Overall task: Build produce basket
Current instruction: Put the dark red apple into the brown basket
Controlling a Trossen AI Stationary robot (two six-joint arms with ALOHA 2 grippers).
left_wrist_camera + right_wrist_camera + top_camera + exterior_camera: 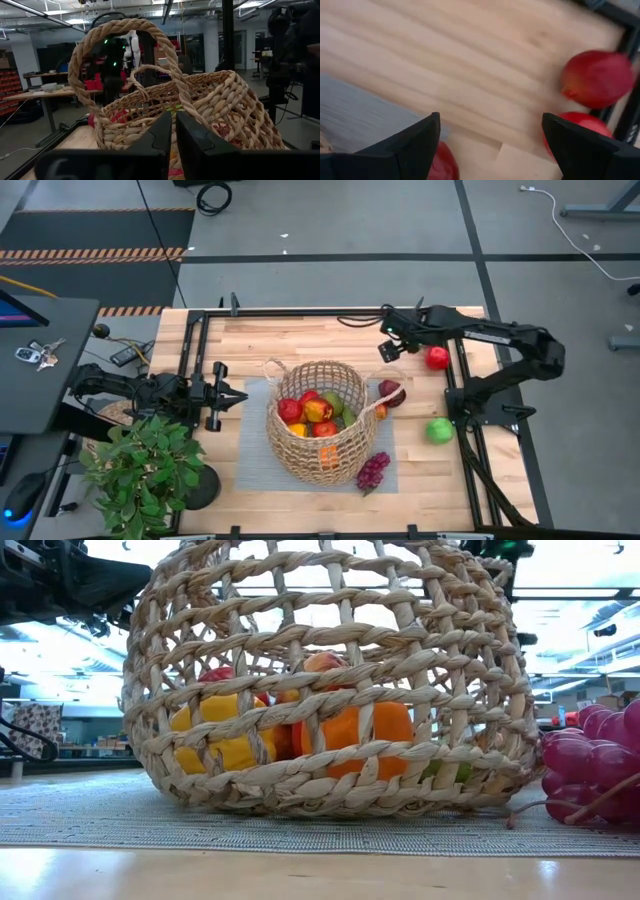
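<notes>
The basket (318, 420) sits mid-table, part-filled. The right gripper (392, 345), jaws wide and empty, hovers near the dark red apple (437, 358) at the basket's right edge; next it must close on it. The left gripper (232, 397) waits shut, left.

Two arms, matte black, slim jointed links with boxy housings at joints. Left gripper (232, 396): black, two flat tapered fingers (159, 134), smooth inner faces. Right gripper (390, 340): same black build, fingers (417, 140) broad, wedge-shaped, blunt-edged. Small block-shaped black camera unit at right wrist. Black cable runs along right arm base.
</notes>
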